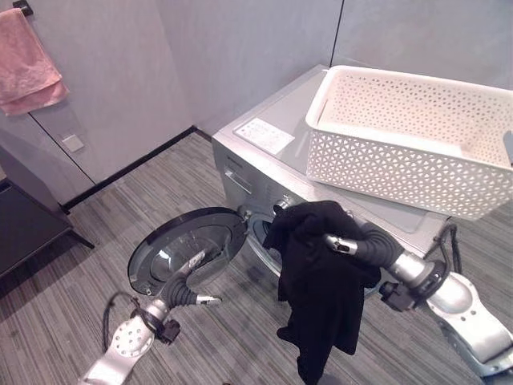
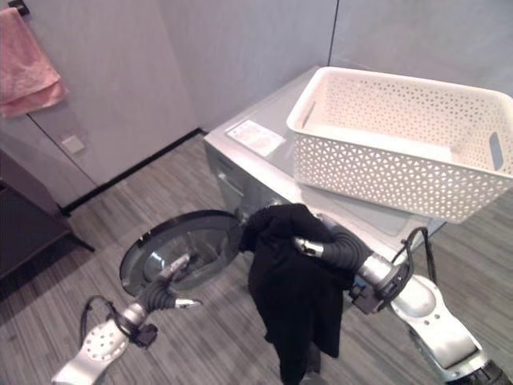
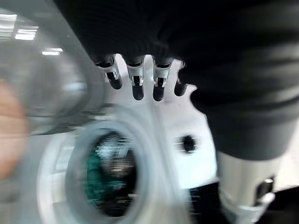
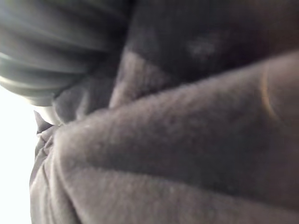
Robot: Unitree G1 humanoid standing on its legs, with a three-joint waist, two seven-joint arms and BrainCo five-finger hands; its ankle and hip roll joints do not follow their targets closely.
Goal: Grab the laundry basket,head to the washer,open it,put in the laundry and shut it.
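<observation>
Black garment at the washer's open door

The right hand (image 1: pixel 341 243) clutches the black garment (image 1: pixel 321 297) before the washer (image 1: pixel 264 160); left hand (image 1: pixel 188 289), fingers straight, hovers near the door (image 1: pixel 172 241); basket (image 1: pixel 401 136) on top.

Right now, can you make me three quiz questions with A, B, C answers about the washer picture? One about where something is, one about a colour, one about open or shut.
1. Where is the white laundry basket?
A. on top of the washing machine
B. on the floor
C. inside the drum

2. What colour is the garment held by the right hand?
A. pink
B. black
C. white

3. How is the washer door?
A. shut
C. taken off
B. swung open

Answers: 1 A, the basket rests on the machine's grey top. 2 B, the cloth hanging before the opening is black. 3 B, the round door stands out beside the left hand.
</observation>
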